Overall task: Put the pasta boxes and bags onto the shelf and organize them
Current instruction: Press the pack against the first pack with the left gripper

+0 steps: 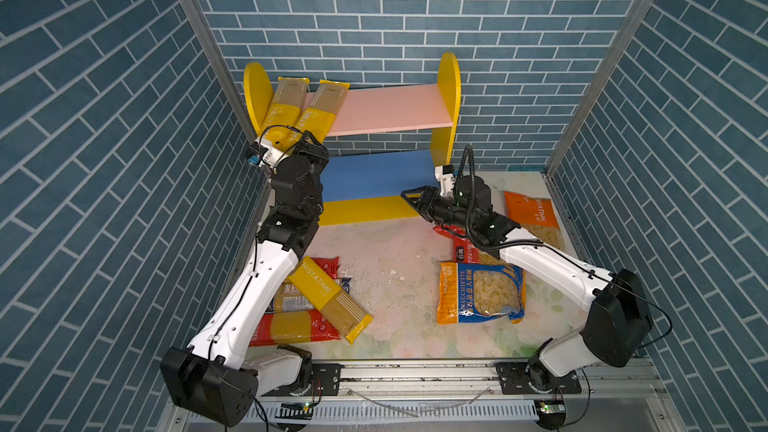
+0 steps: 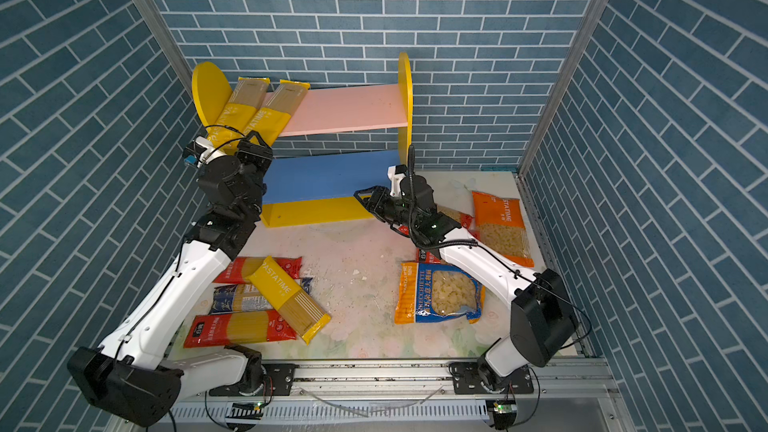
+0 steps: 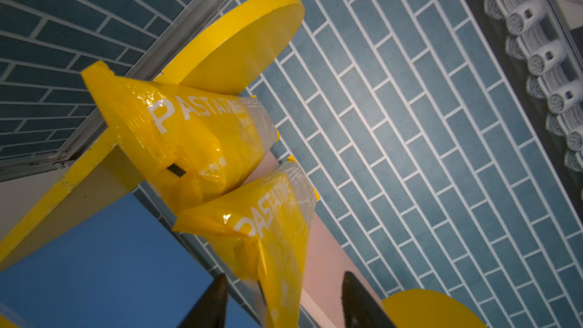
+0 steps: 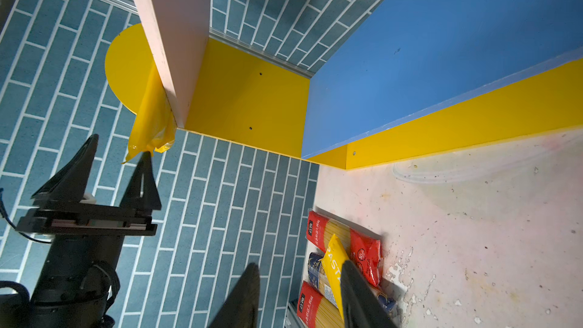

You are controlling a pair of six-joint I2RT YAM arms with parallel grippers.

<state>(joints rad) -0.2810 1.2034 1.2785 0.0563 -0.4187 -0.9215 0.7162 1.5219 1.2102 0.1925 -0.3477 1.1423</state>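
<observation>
Yellow PASTATIME spaghetti packs (image 1: 286, 108), two together, are propped at the left end of the pink upper board (image 1: 395, 105) of the shelf (image 1: 449, 89), overhanging its near edge. The left gripper (image 4: 120, 144) is held at one pack's hanging end, fingers spread wide, nothing clamped. The right gripper (image 1: 406, 197) is held before the blue lower board (image 1: 374, 174), fingers parted, empty. More spaghetti (image 1: 328, 292) and short-pasta bags (image 1: 482, 292) are seen on the table (image 1: 395, 251).

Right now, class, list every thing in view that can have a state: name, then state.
Shelf: upright.
Two yellow packs: leaning on the pink board, overhanging its front.
Left gripper: open, at one shelved pack's lower end.
Right gripper: open, empty.
Third yellow pack: lying across red pack and dark blue pack.
Blue-orange bag: flat on the table.
Orange bag: flat on the table.
</observation>
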